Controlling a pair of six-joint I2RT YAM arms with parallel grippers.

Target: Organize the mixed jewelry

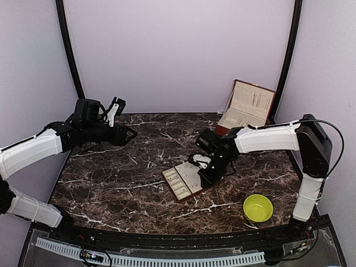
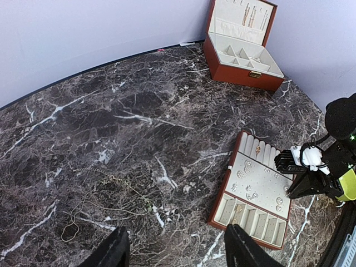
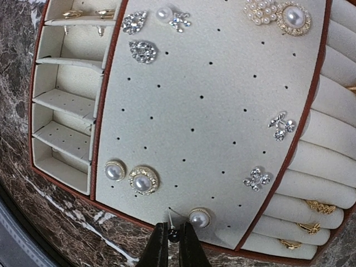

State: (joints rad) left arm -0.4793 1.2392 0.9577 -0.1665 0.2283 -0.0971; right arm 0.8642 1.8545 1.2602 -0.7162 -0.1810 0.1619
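The mixed jewelry lies partly on a cream-lined tray (image 1: 177,183) (image 2: 276,191) (image 3: 211,111). Pearl studs (image 3: 143,180) and crystal pieces (image 3: 256,178) sit on its perforated pad, and rings (image 3: 318,207) rest in the roll slots. My right gripper (image 1: 207,177) (image 3: 174,229) hangs over the pad's near edge, shut on a small dark stud (image 3: 174,234) whose pin points at a hole. Thin chains (image 2: 105,189) lie loose on the marble. High above the table's left side, my left gripper (image 1: 130,133) (image 2: 175,236) stands open and holds nothing.
A reddish-brown box (image 1: 247,108) (image 2: 239,50) with its lid up stands at the back right. A yellow-green bowl (image 1: 258,207) (image 2: 349,186) sits at the front right, near the right arm's base. Dark marble stretches between the chains and the tray.
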